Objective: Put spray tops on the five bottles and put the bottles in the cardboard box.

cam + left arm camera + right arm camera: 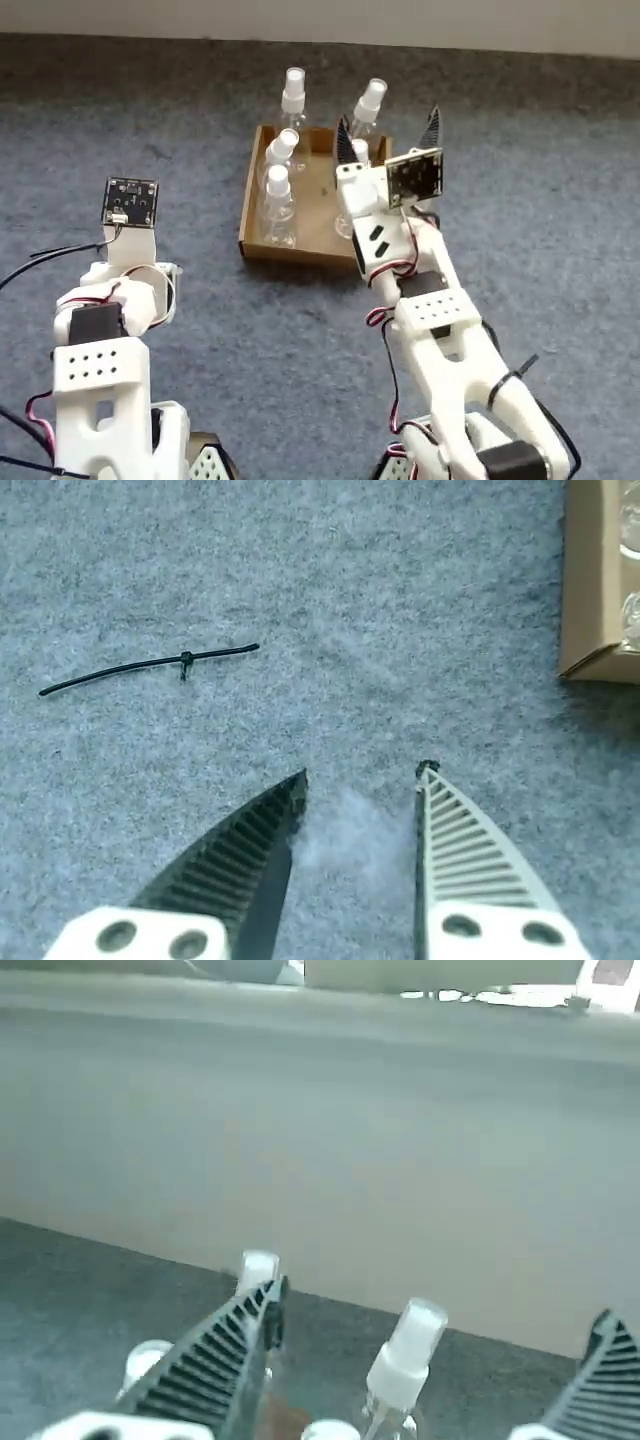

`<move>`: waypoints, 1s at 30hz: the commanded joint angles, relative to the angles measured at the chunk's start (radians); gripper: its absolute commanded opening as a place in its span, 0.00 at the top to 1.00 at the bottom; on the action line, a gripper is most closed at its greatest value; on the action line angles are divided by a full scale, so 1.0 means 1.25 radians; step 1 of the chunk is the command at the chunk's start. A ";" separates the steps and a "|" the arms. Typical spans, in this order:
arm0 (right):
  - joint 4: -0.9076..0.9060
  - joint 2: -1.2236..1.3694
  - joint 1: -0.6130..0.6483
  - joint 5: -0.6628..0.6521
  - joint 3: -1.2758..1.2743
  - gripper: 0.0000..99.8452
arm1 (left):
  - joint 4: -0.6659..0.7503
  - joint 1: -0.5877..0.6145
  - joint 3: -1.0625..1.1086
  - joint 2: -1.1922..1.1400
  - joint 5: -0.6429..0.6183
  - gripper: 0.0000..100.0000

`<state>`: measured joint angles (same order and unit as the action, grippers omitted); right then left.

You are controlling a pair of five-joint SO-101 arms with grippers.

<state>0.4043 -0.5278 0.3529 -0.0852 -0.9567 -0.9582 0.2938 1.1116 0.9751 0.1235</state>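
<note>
The cardboard box (252, 205) sits on the grey carpet at the middle. Two clear bottles with white spray tops (277, 196) (281, 150) stand along its left side. A third bottle (360, 151) is half hidden behind my right gripper (390, 133), which hangs open over the box's right side. Two more capped bottles (293, 98) (368, 104) stand at the far edge; whether inside or behind, I cannot tell. In the right wrist view a capped bottle (403, 1362) stands beyond the open right gripper (440, 1305). My left gripper (363, 774) is open over bare carpet, left of the box (598, 590).
A black cable tie (150, 663) lies on the carpet ahead of the left gripper. The left arm (110, 300) stands at the near left, well apart from the box. A pale wall runs behind the carpet's far edge.
</note>
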 commanded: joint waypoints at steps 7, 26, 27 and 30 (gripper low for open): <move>-0.454 -0.288 -0.004 -0.005 0.222 0.61 | 0.011 -0.006 -0.008 0.024 0.000 0.83; -0.894 -1.046 -0.008 -0.011 -0.242 1.00 | -0.038 0.014 0.175 0.620 -0.065 0.83; -0.929 -1.067 -0.009 -0.011 -0.263 1.00 | -0.038 0.014 0.199 0.668 -0.065 0.83; -1.018 -1.035 -0.010 -0.010 -0.305 1.00 | -0.038 0.014 0.242 0.689 -0.065 0.83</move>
<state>-0.7818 -1.8167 0.3498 -0.0852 -1.3218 -1.0027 0.3015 1.3663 1.7576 0.0483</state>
